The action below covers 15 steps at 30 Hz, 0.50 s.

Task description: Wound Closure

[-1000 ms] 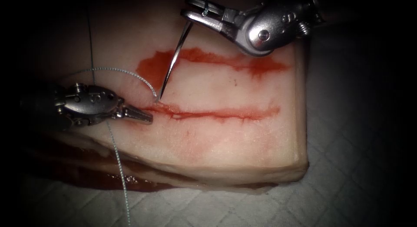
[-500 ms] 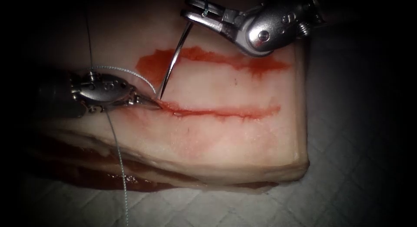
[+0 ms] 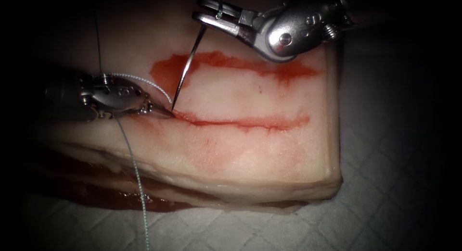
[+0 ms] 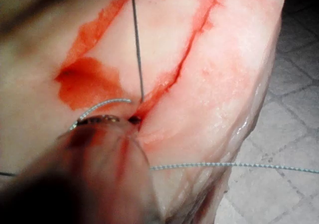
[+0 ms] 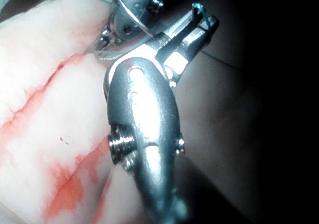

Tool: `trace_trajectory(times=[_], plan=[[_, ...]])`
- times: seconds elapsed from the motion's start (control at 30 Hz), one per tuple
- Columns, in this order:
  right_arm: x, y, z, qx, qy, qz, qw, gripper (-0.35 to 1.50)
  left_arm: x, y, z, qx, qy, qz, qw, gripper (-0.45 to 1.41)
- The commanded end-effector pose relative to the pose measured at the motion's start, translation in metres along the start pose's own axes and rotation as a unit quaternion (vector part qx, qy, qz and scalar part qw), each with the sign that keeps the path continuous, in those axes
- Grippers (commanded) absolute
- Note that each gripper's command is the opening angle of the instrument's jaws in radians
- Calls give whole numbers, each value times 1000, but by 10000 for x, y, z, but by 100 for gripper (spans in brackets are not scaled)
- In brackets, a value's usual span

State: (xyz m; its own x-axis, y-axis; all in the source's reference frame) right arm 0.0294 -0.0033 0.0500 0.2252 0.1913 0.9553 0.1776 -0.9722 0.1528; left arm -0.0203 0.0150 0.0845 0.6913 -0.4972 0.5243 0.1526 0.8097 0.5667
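The tissue [image 3: 250, 150] carries a long red cut [image 3: 240, 121] running across it. My right tool [image 3: 208, 10] is above it, jaws shut on the curved needle [image 3: 185, 70] near its tail end. The needle slants down, and its tip touches the tissue at the cut's left end; how deep it sits I cannot tell. My left tool [image 3: 161, 111] lies to the left of the cut, jaws shut, their tip pressed on the tissue beside the needle's tip. Thread [image 3: 134, 174] arcs over the left tool and trails down off the tissue. The left wrist view has the needle [image 4: 137, 45] meeting the cut [image 4: 184, 55].
A wide streak of red fluid [image 3: 231, 63] lies on the tissue behind the cut. The tissue rests on a white quilted cloth [image 3: 385, 183]. Thread [image 4: 224, 165] stretches across the tissue's side. The right tool's jaws [image 5: 202, 22] have the left tool [image 5: 129, 15] behind them.
The left tool has moved right and a little up, to the cut's left end beside the needle tip. The right tool and needle have shifted slightly left.
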Motion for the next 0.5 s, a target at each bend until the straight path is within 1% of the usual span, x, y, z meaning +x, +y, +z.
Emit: trace_trajectory(times=[0.03, 0.1, 0.17, 0.3, 0.33, 0.4, 0.43, 0.5], plan=[[7, -1, 9, -1, -3, -1, 1000, -35, -3, 5, 11, 1, 13, 9, 1000, -45], [7, -1, 9, -1, -3, -2, 1000, -35, -6, 7, 14, 6, 34, 20, 999, -45], [7, -1, 9, -1, -3, -2, 1000, -35, -12, 8, 20, 40, 44, 24, 998, -45], [8, -1, 8, -3, -3, -1, 1000, -35, -18, 6, 27, 80, 50, 30, 995, -45], [8, -2, 8, -3, -3, -1, 1000, -35, -16, 4, 28, 99, 55, 19, 993, -45], [10, -2, 7, -5, -1, -2, 1000, -35, -12, -1, 27, 124, 63, -16, 990, -45], [12, -2, 6, -6, 0, -2, 1000, -35, -10, -4, 25, 138, 58, -45, 988, -45], [15, 0, 5, -8, 1, -4, 1000, -35, -6, -9, 23, 157, 45, -76, 984, -45]])
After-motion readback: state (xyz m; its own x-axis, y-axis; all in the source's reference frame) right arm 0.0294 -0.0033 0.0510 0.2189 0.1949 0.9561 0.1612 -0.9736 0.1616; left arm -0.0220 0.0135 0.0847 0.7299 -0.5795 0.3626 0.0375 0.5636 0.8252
